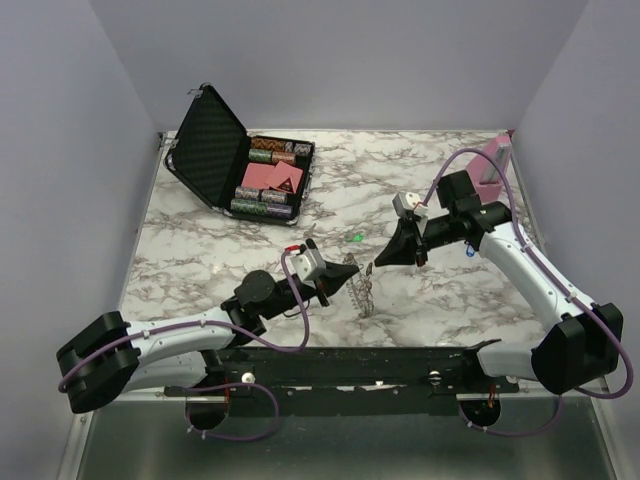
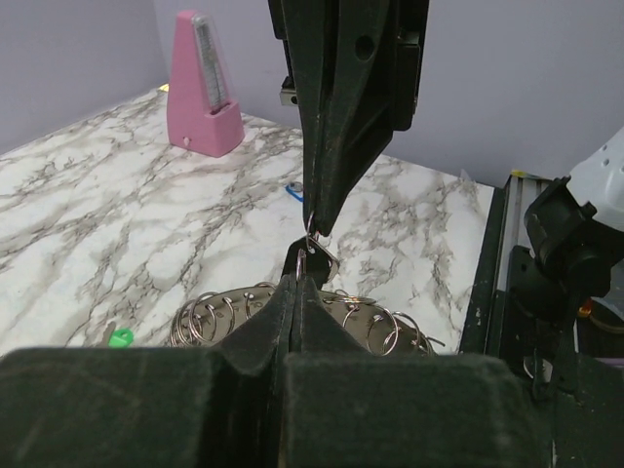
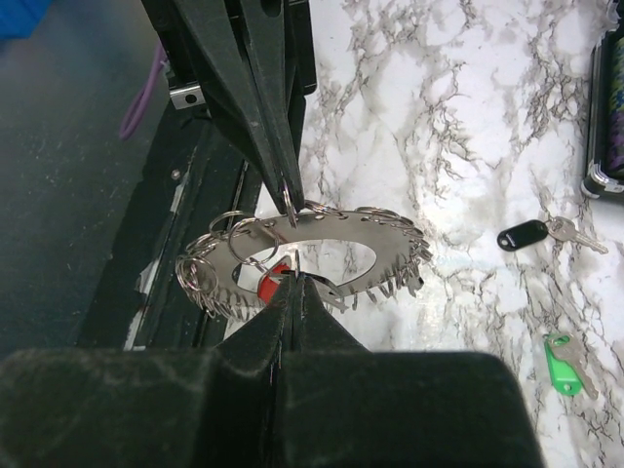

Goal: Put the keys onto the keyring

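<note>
**Both Shut at the Keyring, Front of Table**

Clamped shut at the left gripper [image 3: 290,193], pinching a small ring on the rim of the keyring [image 3: 395,249]. Shut too at the right gripper [image 2: 313,224], almost tip to tip with the left, holding the red key [image 3: 270,285] by its small ring, just off the rim. Seemingly lifted off the table [image 1: 230,250], tilted, the keyring hanging from the left gripper near the front edge.

Further out: green key [image 3: 563,357] and black key [image 3: 524,235] lying flat, apart from the keyring. Beyond those, blue key [image 2: 293,191], toward the pink stand [image 2: 205,93]. At the far left corner, an open case [image 1: 215,140] with chips [image 1: 262,196].
</note>
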You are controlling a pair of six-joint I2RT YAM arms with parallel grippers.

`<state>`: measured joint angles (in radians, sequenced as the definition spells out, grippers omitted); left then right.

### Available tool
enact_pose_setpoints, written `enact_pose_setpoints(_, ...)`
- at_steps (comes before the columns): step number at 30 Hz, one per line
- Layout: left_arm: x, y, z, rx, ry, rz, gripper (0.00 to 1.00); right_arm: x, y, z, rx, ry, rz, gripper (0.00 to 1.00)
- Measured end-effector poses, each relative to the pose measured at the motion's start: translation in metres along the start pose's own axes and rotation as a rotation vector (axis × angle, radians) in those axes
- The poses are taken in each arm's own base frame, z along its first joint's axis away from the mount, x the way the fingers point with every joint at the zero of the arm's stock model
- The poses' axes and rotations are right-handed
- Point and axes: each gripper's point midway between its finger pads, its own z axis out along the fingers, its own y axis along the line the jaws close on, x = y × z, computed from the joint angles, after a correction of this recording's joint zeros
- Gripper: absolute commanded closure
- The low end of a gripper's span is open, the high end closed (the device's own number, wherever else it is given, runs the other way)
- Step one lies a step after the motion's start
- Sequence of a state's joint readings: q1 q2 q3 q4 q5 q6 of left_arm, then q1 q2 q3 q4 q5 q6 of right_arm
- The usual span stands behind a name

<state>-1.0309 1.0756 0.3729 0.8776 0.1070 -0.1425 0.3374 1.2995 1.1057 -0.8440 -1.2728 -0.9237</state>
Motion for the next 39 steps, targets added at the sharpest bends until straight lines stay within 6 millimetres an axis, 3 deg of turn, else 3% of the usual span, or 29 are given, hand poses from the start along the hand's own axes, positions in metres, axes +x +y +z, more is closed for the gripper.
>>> enact_pose_setpoints(39, 0.0023, -0.0068, 0.0032, 0.039, -0.025, -0.087, 1.00, -0.0001, 0.0082, 0.0038, -0.036, -0.025, 0.009, 1.00)
